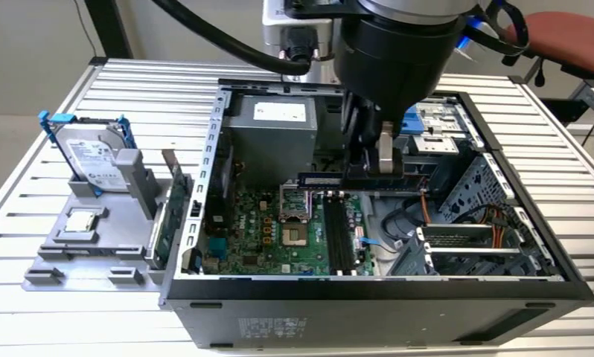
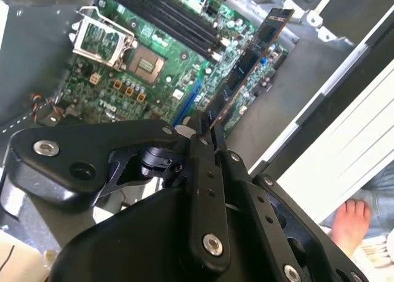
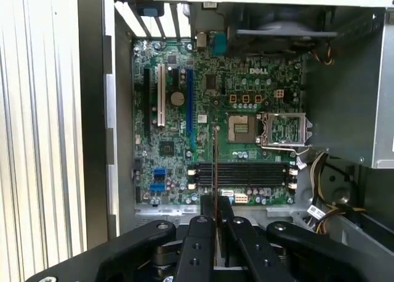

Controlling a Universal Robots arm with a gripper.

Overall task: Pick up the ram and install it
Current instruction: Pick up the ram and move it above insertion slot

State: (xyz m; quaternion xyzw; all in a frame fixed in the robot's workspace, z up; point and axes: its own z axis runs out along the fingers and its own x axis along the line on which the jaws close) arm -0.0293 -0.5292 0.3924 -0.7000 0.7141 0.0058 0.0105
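Claw is pinched tight on the ram, with the thin dark stick clamped between its fingers and poking out past them. The pickup looks done. The ram hangs in the air inside the open PC case, clear of the motherboard below the claw. The black memory slots sit underneath, just off the claw's tip, and they look empty. In the first wrist view the stick is seen edge-on and runs crosswise to the slots, so it is not lined up. Install not done, as I judge it: ram not seated, not touching any slot. The case stands on the slatted counter.
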